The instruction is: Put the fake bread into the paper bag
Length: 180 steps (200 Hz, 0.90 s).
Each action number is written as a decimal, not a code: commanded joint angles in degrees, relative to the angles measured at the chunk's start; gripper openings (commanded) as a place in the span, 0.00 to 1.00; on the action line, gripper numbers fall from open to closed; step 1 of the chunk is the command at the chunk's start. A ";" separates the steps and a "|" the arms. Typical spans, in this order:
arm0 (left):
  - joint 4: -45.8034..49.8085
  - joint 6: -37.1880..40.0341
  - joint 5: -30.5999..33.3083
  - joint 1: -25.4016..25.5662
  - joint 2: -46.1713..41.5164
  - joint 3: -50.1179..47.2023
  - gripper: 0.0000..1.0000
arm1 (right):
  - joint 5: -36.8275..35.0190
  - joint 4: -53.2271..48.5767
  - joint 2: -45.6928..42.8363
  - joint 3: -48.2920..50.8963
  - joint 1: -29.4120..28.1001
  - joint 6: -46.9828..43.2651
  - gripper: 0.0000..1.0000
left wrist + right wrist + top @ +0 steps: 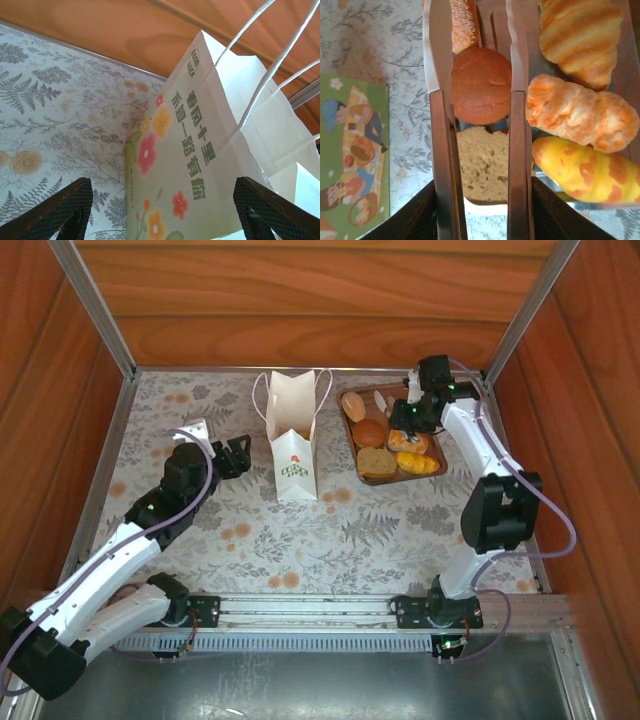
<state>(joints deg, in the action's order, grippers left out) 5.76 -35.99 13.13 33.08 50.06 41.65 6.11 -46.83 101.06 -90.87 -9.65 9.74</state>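
When viewed from overhead, left arm stretched from the near left corner, elbow bent, wrist turned toward the paper bag [293, 450]. Left gripper [235, 452] just beside the bag's left face, high over the floral table [300, 540]. Bag upright near the table's middle, mouth open, with a brownish patch inside too small to identify. Right arm rising from the near right, folded back at the elbow, forearm slanting down to a brown tray [349, 436] right of the bag. Right gripper [408, 418] above that tray. Fake bread [376, 462] on the tray, several pieces packed close together.

From the left wrist: black fingers [55, 210] spread wide, with the bag's flowered, green-lettered side between them and apart from both. Cord handles looping up to the right.

From the right wrist: dark fingers [555, 222] clamped on a pair of tongs [442, 150], blades straddling a round bun [481, 85]. Square slice [484, 165] touching the bun's near side. Right of the blades, a croissant [580, 37], a twisted roll [582, 112] and a yellow-orange pastry [585, 170], all on the tray.
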 commanded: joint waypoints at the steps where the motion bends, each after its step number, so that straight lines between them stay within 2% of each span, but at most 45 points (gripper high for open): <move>1: -0.10 0.13 1.55 0.29 -1.00 -1.05 0.78 | 2.89 4.08 2.10 -2.19 0.88 -1.05 0.46; 37: -0.22 -0.90 1.99 0.28 -0.96 -2.51 0.79 | 4.82 5.25 4.84 -2.54 1.46 -2.78 0.48; 101: 0.12 -1.09 2.54 0.24 -1.36 -2.71 0.79 | 12.33 10.68 7.17 -0.90 3.12 -3.22 0.55; 180: 0.41 -1.19 2.95 0.23 -1.08 -2.46 0.79 | 14.87 5.80 13.50 -7.19 3.09 -7.98 0.58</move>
<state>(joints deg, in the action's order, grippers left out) 5.69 -37.10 14.98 33.08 49.41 39.13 18.28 -39.11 113.78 -95.09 -6.72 4.89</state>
